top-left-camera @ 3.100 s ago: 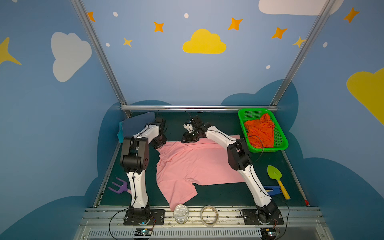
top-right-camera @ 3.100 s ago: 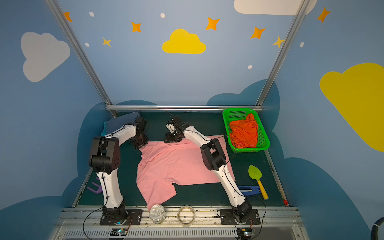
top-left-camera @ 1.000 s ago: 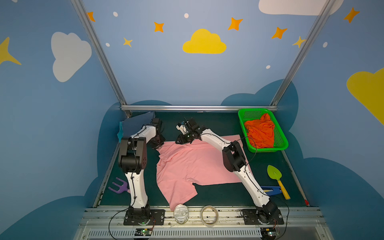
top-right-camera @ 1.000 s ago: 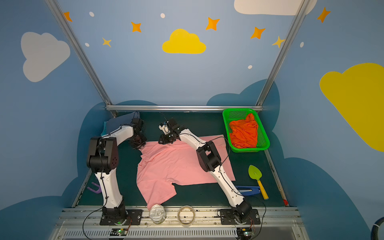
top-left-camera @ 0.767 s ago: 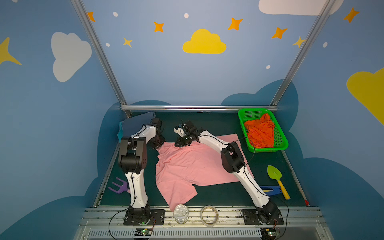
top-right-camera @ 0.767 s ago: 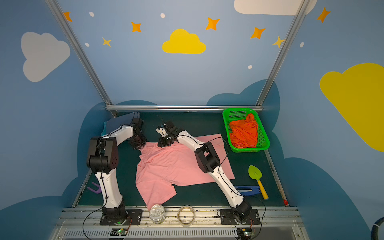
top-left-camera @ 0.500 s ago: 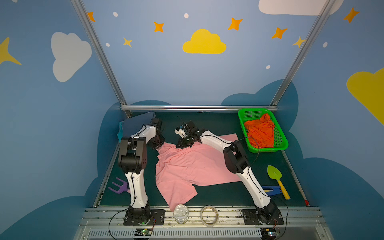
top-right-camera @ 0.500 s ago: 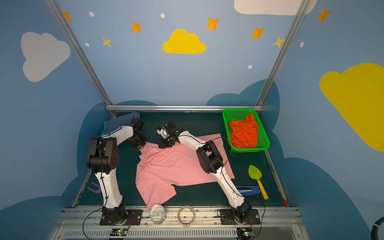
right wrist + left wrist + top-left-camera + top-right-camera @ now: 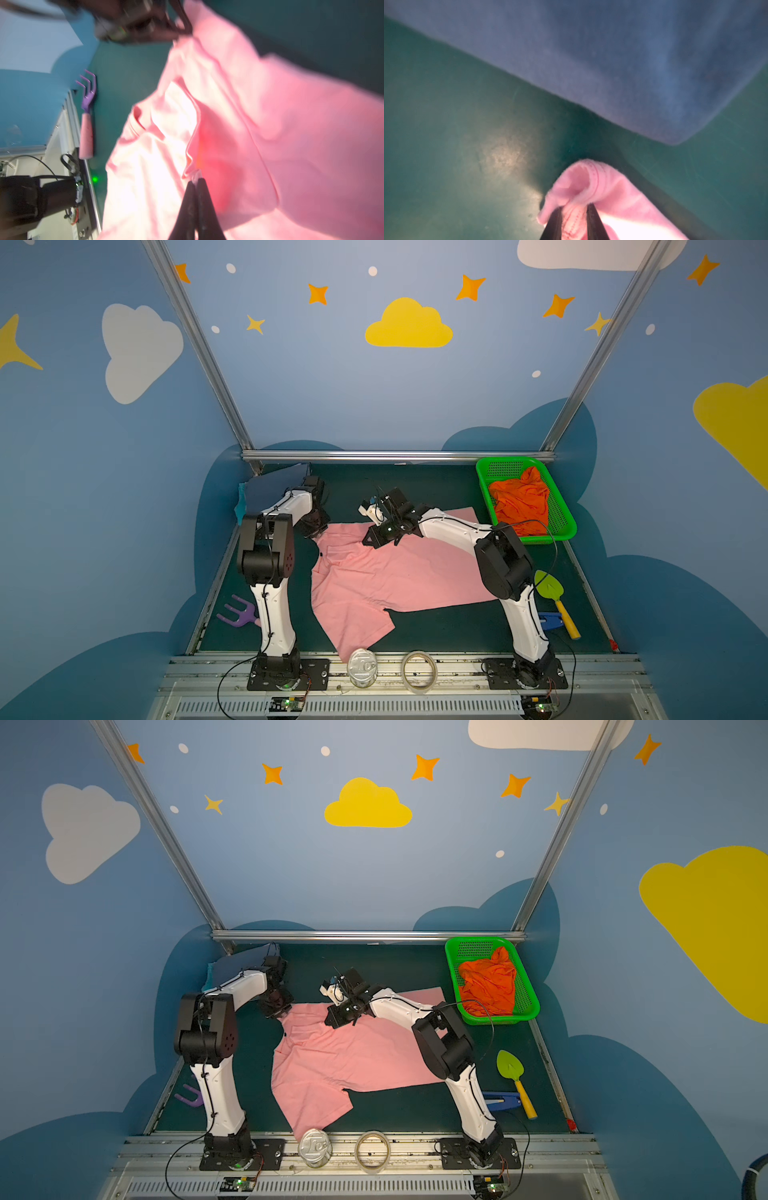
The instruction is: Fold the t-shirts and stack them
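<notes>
Broadly, the pink t-shirt (image 9: 395, 572) lies spread over the middle of the green mat (image 9: 436, 630). Its far edge is rumpled, and one sleeve reaches the near rail, where it touches or nearly touches a tin (image 9: 362, 666). The slate blue t-shirt (image 9: 274, 485) lies folded in the far left corner on a teal t-shirt (image 9: 240, 506). The orange t-shirt (image 9: 519, 499) is heaped in the basket (image 9: 569, 531), well apart.

Both grips sit close together on the far left part of the pink cloth. Any lift from here would probably leave most of the garment trailing, so the fold could come out skewed or doubled on itself.

The left gripper (image 9: 574, 209) is clamped on a bunched wad of hem, just beside the blue stack. A careless pull toward that corner could scuff the stack out of square.

The right gripper (image 9: 196, 181) has its jaws pressed together on a thin ridge of pink cloth right at the tips. That bite looks shallow, and tension from the other arm could tug it free.

Smallest of the risks, a dragging sleeve might nudge the tin.
</notes>
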Robot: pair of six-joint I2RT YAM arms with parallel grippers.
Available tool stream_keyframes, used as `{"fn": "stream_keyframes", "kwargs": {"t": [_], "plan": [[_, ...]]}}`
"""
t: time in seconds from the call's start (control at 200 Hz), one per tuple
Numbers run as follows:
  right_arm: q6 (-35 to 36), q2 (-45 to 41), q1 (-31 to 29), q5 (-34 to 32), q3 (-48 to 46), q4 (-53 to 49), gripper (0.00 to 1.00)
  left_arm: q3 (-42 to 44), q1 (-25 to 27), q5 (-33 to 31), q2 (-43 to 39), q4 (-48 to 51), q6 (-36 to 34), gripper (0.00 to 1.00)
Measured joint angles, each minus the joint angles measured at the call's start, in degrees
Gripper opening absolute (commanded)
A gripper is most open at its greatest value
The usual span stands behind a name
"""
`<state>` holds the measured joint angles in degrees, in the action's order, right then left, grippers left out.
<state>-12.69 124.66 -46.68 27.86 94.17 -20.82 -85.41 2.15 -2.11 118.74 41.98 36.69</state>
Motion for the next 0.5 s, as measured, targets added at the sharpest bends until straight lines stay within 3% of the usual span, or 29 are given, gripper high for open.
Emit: {"fn": "stream_keyframes", "kwargs": {"t": [0.065,0.386,0.496], "plan": [[-0.31,-0.11,-0.7,-1.22,-2.54,-1.36,0.0,-0.26,-0.02,0.0,0.13,0.28,-0.02,0.22],[-1.92,-6.25,-2.69,-6.05,-10.84,-6.99,0.37,-2.4,-0.04,-0.7,1.31,2.19,-0.46,0.22],[-2.19,-8.59,-2.71,-7.8,-13.2,-7.3,0.41,-3.52,-0.28,-1.4,1.99,2.71,-0.72,0.22]]}}
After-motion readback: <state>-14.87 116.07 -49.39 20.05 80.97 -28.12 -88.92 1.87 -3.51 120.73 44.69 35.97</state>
